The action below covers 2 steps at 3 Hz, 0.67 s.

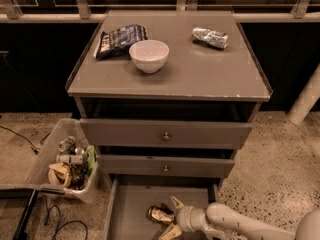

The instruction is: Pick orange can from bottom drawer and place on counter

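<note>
A grey cabinet with a flat, matte, rectangular counter (200,71) edged by a thin pale rim. On the counter stand a smooth round white bowl (149,55), a crinkled dark snack bag (119,39) just behind and to the left of it, and a crushed silver can (210,37) lying well apart at the back right.

Below are two flat grey drawer fronts (165,134), each with a small round knob. Under them, the bottom drawer (132,206) is pulled out; it is wide and shallow, with a plain floor and thin low walls.

The orange can (159,214), shiny, dented, orange-gold metal, lies on its side on the drawer floor near the middle. The claw (169,217), on a smooth white rounded arm (235,223) reaching in from the lower right, sits low in the drawer with its two pale pointed fingers (176,203) spread wide. The can's right end lies between them, one finger behind it and one in front, not clamped.

To the left, on the speckled stone floor (280,159), stands a translucent plastic bin (47,151) holding mixed cans and wrappers.
</note>
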### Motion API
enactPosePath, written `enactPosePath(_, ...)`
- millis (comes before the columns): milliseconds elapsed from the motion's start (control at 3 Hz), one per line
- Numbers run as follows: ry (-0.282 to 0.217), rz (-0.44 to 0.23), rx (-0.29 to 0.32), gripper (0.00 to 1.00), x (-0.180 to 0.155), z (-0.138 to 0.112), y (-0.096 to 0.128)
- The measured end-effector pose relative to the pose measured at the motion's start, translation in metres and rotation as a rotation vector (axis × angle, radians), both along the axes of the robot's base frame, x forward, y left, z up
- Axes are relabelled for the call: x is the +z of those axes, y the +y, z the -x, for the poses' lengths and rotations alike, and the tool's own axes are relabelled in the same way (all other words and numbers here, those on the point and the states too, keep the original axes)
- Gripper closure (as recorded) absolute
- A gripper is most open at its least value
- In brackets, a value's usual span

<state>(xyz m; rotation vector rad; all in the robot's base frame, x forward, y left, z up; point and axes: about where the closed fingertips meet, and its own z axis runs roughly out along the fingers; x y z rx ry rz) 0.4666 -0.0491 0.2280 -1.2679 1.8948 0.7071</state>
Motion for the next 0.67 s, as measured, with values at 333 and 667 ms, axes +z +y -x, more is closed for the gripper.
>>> enactPosePath(333,-0.038,-0.006,0.004,0.00,-0.006,-0.007,0.011)
enactPosePath(667,-0.073,-0.022,-0.030,0.00,-0.021,-0.019,0.018)
